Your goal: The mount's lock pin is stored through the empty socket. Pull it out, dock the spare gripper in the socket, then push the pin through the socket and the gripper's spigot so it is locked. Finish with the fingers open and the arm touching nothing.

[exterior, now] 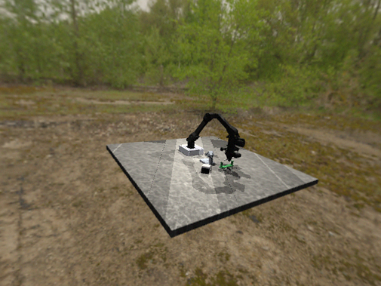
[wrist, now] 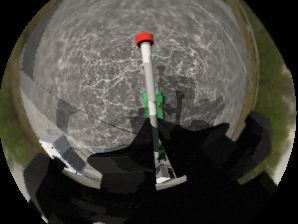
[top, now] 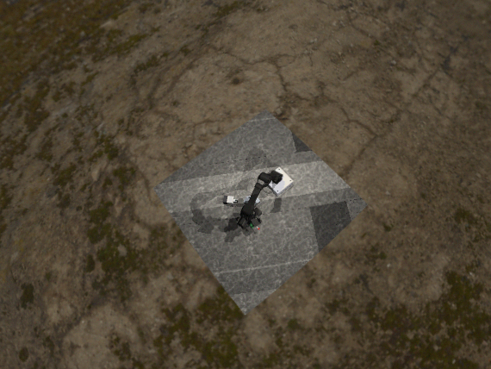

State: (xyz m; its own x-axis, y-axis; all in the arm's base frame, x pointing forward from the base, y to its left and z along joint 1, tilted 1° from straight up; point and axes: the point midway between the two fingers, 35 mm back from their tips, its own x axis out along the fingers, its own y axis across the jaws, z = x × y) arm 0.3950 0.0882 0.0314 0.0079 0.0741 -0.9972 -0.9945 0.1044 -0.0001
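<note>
The lock pin [top: 258, 228] [wrist: 148, 65] has a red head and a pale grey shaft. It is out of any socket that I can see and lies lengthwise over the green cradle [exterior: 227, 166] [wrist: 160, 105]. My gripper [exterior: 229, 160] [wrist: 151, 119] points down above the cradle and is shut on the pin's shaft, with the red head sticking out ahead of the fingers. Whether the pin still touches the cradle cannot be told. A white and black block [top: 229, 199] [exterior: 205, 169] [wrist: 62, 150] and a pale plate [exterior: 204, 161] with an upright part stand nearby; which is the spare gripper is unclear.
The arm's white base [top: 282, 185] [exterior: 191, 150] stands behind these things on the grey stone slab [top: 276, 250] [exterior: 193, 208]. The arm arches over the pale plate. The slab's edges drop to brown ground. Dark shadows lie around the cradle.
</note>
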